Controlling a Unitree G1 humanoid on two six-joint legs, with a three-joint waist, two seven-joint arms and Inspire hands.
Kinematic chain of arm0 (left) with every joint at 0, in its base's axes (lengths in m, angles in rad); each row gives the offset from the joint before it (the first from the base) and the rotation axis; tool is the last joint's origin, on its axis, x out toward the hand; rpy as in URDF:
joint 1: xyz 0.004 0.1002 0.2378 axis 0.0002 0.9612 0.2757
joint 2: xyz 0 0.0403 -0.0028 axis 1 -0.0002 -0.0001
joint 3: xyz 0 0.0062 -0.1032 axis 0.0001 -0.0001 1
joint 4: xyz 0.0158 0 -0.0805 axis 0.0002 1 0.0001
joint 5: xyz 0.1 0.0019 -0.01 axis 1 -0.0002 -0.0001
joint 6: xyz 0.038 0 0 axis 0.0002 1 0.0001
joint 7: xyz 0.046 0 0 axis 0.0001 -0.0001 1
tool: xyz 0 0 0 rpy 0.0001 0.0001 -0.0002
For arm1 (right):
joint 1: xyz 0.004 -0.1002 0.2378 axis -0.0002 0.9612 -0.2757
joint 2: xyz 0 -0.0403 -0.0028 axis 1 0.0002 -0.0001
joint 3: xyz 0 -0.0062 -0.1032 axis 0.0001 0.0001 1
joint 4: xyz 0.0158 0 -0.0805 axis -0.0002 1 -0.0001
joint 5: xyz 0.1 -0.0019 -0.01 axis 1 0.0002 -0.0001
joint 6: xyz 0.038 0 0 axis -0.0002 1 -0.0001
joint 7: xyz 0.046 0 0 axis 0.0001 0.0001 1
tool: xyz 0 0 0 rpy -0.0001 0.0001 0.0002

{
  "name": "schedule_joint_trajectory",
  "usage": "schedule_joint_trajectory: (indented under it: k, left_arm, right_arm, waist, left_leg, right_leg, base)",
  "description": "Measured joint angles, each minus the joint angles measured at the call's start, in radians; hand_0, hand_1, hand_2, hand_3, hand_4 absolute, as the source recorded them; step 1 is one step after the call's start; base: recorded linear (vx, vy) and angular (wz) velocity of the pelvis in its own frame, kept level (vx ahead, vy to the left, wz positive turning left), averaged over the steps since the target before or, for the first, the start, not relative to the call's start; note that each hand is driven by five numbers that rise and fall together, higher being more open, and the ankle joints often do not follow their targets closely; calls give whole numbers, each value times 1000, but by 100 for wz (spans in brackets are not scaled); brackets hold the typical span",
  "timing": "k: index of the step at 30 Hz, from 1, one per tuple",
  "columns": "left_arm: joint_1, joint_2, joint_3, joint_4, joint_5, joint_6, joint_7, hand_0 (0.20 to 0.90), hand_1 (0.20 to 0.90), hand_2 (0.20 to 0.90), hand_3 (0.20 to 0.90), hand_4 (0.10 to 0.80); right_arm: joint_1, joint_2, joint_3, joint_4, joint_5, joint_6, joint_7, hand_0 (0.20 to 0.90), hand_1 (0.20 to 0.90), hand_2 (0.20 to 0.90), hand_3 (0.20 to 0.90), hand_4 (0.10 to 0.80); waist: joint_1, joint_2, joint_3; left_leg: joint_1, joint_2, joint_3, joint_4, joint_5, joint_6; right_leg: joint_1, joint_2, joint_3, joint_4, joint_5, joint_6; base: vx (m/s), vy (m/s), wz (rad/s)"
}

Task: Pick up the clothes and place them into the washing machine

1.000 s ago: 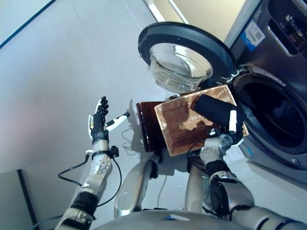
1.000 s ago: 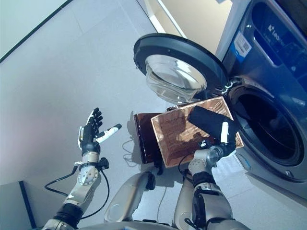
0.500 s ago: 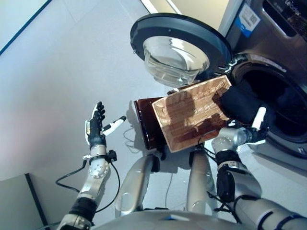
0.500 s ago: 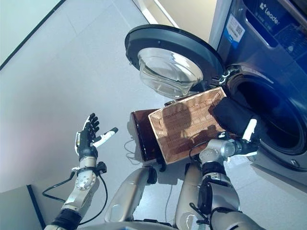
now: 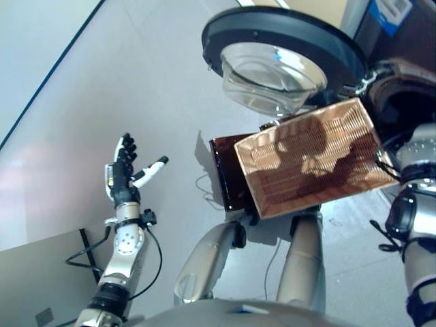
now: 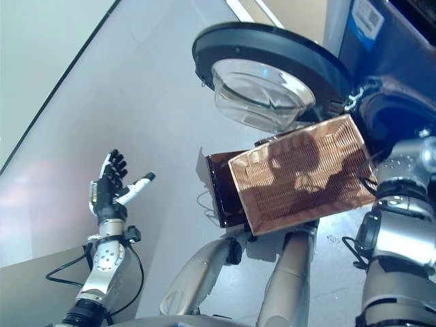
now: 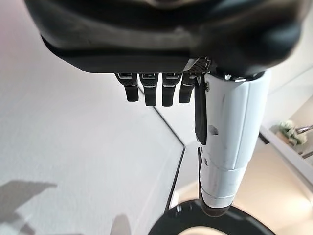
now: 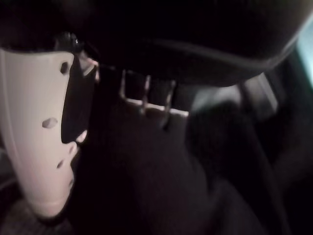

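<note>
A dark garment fills the right wrist view, and my right hand is shut on it, white-covered thumb against the cloth, with darkness all round. In the eye views the right forearm runs off the right edge at the washing machine's drum opening, so hand and garment are hidden there. The round door with its glass bowl stands swung open. My left hand is raised over the floor on the left, open and holding nothing, fingers straight.
A woven copper-coloured basket with no clothes showing on it sits tilted in front of the machine, on a dark brown box. Grey floor spreads to the left and beyond. A dark panel corner lies at the lower left.
The right hand has carried the dark garment off the basket and rightward to the drum opening, out of the eye views. The camera has shifted. The left hand stays raised and open.
</note>
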Motion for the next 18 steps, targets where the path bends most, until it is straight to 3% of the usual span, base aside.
schedule_joint_trajectory:
  k: [12,18]
  left_arm:
    - [3,-30,0,-2,-24,-1,0,900,900,900,900,800]
    - [-3,-58,-11,22,-30,0,-2,900,900,900,900,800]
  right_arm:
    - [-1,24,-12,32,-10,1,65,900,900,900,900,800]
    - [70,157,-16,86,-5,19,113,900,900,900,900,800]
  waist:
    - [-11,-7,5]
    - [-32,-20,13]
  left_leg:
    - [27,8,-4,-31,13,-3]
    - [146,11,-34,-109,37,-10]
  right_leg:
    - [29,15,-1,-36,30,-3]
    - [148,18,-33,-85,29,-5]
  base:
    - [20,13,-4]
    - [14,-6,2]
